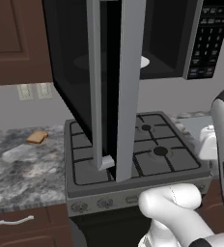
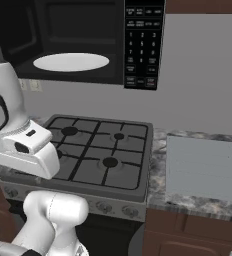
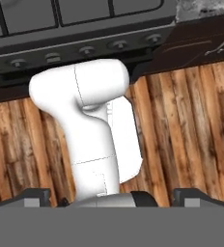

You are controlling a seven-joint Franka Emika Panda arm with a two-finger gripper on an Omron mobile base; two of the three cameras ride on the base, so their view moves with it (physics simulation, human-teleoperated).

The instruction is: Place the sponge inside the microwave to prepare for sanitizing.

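Observation:
The black microwave [image 1: 172, 38] hangs above the stove with its glass door [image 1: 116, 87] swung wide open toward me. Its white turntable [image 2: 70, 62] lies bare inside, and the keypad panel [image 2: 144, 45] sits to the right of the cavity. The sponge is out of view. My gripper [image 3: 116, 198] is open, its two dark fingertips [image 3: 36, 197] far apart, and it holds nothing. It points down at the wooden floor [image 3: 191, 130] in front of the stove. The white hand [image 2: 28, 145] hovers low in front of the middle of the stove.
A gas stove [image 2: 98, 150] with black grates stands under the microwave, knobs [image 3: 85, 50] along its front. A slice of bread [image 1: 37, 137] lies on the granite counter [image 1: 17, 169] to the left. A flat grey board [image 2: 205, 167] rests on the right counter. The open door juts out over the burners.

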